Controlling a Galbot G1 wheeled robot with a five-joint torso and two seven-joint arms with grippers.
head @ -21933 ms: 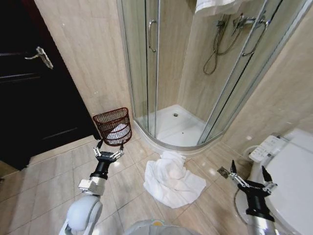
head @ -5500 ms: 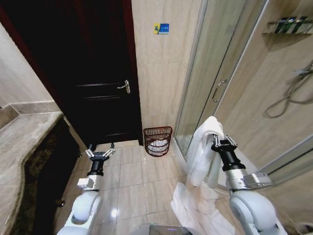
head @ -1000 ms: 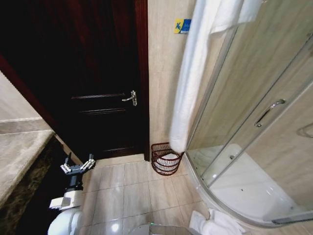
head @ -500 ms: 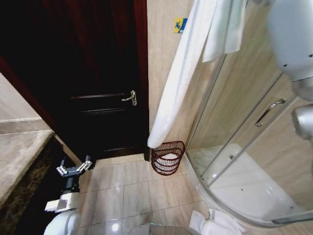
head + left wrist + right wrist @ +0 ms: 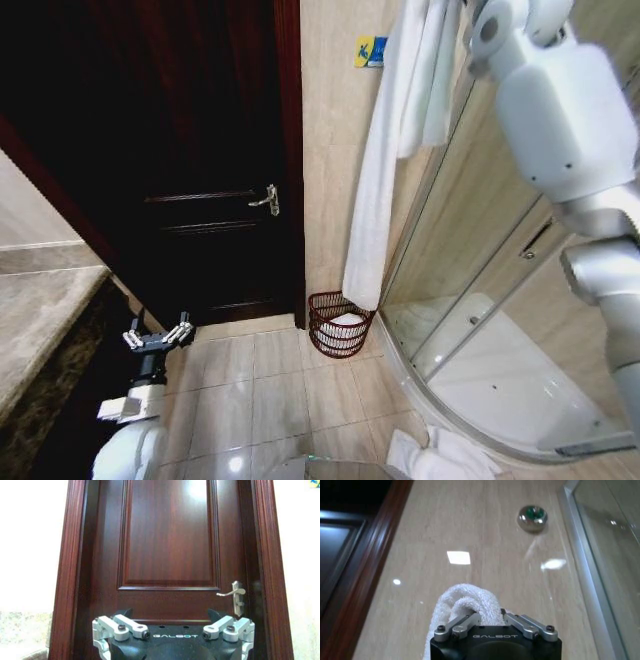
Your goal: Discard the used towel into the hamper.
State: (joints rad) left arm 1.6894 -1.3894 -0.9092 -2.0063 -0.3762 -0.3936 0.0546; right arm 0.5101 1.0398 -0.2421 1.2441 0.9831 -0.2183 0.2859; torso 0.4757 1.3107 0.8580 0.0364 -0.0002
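Right gripper [image 5: 487,624] jaws clamped on towel [image 5: 385,160], hanging above hamper [image 5: 338,325]. Left gripper [image 5: 157,336] spread, empty, idle. Advise: centre hem over rim before release.

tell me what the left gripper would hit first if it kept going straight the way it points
Most likely the dark wooden door: the open left gripper faces its panel squarely, nothing between them, though depth is hard to judge.

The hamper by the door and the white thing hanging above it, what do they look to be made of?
The hamper looks like thin wire, dark reddish-brown: you can see through its ribs to something white inside. The towel looks like terry cloth: in the right wrist view its bunched end is nubbly and looped above the right gripper.
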